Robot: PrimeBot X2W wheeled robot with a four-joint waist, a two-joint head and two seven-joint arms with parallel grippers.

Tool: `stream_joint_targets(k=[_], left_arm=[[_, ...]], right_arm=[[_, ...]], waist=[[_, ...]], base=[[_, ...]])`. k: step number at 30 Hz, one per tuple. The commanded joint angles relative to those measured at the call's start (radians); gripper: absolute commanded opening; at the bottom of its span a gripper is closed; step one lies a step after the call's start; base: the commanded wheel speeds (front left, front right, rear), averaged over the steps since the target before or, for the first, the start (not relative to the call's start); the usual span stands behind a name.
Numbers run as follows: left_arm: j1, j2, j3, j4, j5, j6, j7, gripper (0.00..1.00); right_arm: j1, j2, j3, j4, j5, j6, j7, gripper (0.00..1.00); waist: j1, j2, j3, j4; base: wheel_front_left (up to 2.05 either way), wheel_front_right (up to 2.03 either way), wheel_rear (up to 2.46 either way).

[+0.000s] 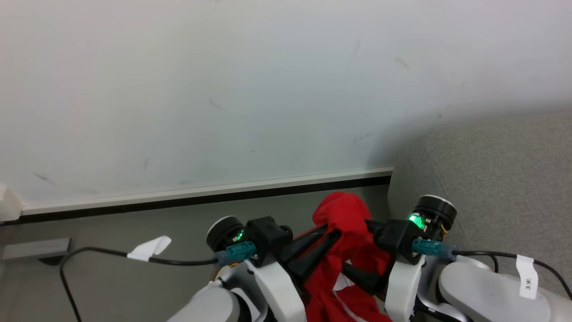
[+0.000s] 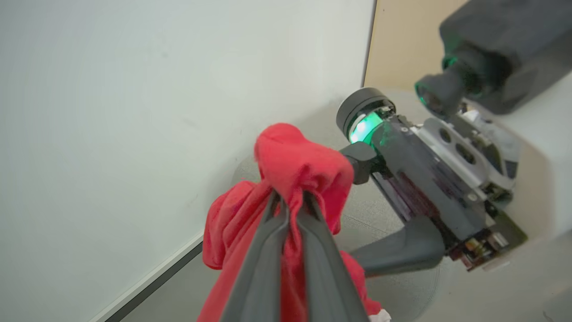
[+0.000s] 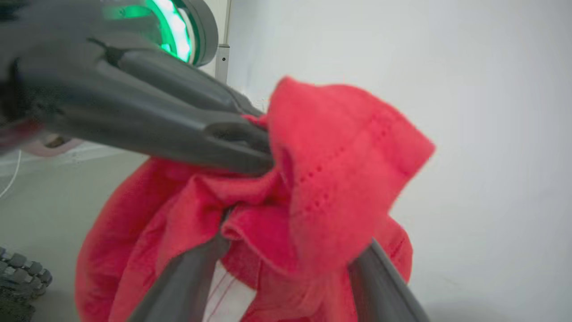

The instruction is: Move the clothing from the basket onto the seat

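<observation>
Wall (image 1: 223, 89): white, lightly scuffed, filling the upper part of the head view. Seat (image 1: 491, 179): light grey upholstery with a rounded corner, at the right edge of the head view. Floor (image 1: 134, 219): grey, lower left, bordered above by a pale skirting strip (image 1: 201, 193). Clothing (image 1: 342, 214): bright red bundle at lower centre of the head view, hanging between the two arms just left of the seat's corner, with white marks near the frame's bottom edge. Left pincer (image 2: 290, 203): clamped tight on a gathered fold of the clothing, red fabric squeezed between its fingers. Right pincer (image 3: 297, 243): fingers spread wide, the clothing bunched between them and draped over both. Cable (image 1: 103, 252): black, lower left, carrying a white tag (image 1: 149, 248).
</observation>
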Motion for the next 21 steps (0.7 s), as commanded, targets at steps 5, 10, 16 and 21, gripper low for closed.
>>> stream_joint_targets(k=[5,10,16,21], left_arm=[[-0.035,-0.017,-0.009,-0.007,-0.048,-0.013,-0.018,0.0],[-0.042,-0.013,-0.015,-0.008,-0.072,-0.018,-0.021,0.0],[-0.044,-0.009,-0.02,0.0,-0.083,-0.018,-0.025,0.0],[-0.04,-0.008,-0.012,0.015,-0.079,-0.001,-0.035,0.0]], right_arm=[[0.027,0.003,0.002,-0.026,0.02,-0.002,0.02,1.0],[0.028,0.005,0.001,-0.036,0.043,-0.002,-0.007,0.4],[0.033,0.005,0.001,-0.025,0.073,-0.002,-0.041,0.0],[0.022,-0.008,0.0,-0.008,0.087,-0.002,-0.075,0.0]], waist=[[-0.0001,-0.0001,0.005,0.003],[-0.0001,-0.0001,0.007,0.004],[-0.0001,-0.0001,0.012,0.001],[-0.0001,-0.0001,0.014,-0.006]], base=[[0.0,0.0,0.0],[0.0,0.0,0.0],[0.0,0.0,0.0],[0.0,0.0,0.0]])
